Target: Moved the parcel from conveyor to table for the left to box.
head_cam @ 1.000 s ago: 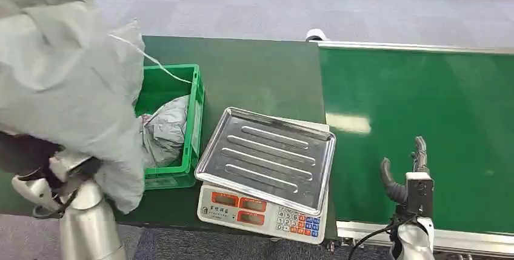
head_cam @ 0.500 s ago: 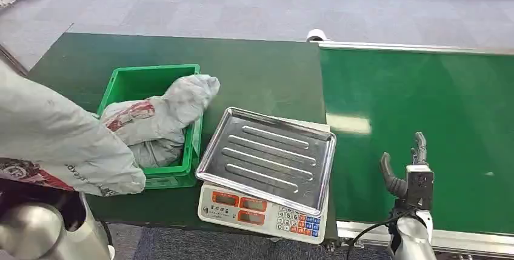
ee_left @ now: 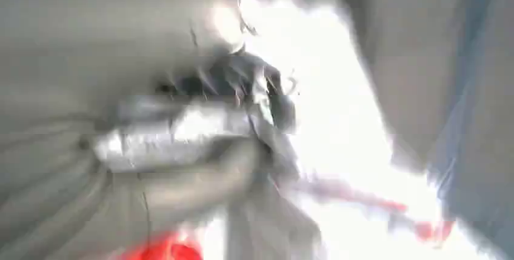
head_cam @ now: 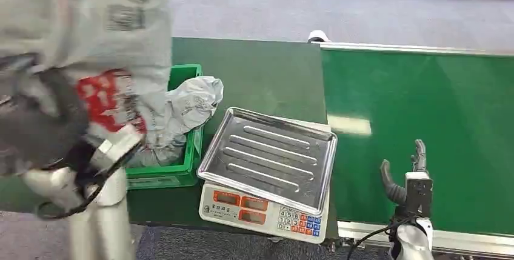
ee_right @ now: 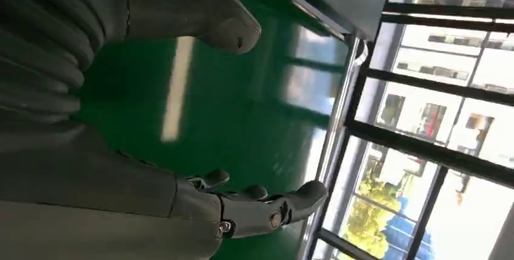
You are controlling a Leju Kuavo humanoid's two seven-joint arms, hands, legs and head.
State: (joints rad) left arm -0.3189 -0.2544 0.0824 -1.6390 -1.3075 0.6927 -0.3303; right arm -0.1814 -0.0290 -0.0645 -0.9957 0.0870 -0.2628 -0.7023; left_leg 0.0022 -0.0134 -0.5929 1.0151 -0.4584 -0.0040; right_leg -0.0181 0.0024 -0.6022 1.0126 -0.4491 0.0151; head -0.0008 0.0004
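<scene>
A large grey parcel (head_cam: 91, 36) with a red label hangs high at the left, blurred, above the green box (head_cam: 182, 172). My left hand (head_cam: 63, 151) grips it from below. The left wrist view is smeared and shows grey wrapping with red print (ee_left: 267, 223) against the hand (ee_left: 157, 151). Another crumpled grey parcel (head_cam: 191, 105) lies in the box and leans over its right rim. My right hand (head_cam: 407, 178) stands open over the near edge of the green conveyor (head_cam: 424, 102), with its thumb (ee_right: 200, 23) and fingers (ee_right: 267, 208) apart and nothing in them.
A scale with a ribbed steel tray (head_cam: 267, 151) and a keypad front stands on the dark green table (head_cam: 260, 72) between the box and the conveyor. The conveyor's metal rail (head_cam: 460, 242) runs along its near side. Grey carpet lies beyond.
My left arm has swung up and to the right with the grey parcel, from low at the left edge to above the box. The right hand has stayed put.
</scene>
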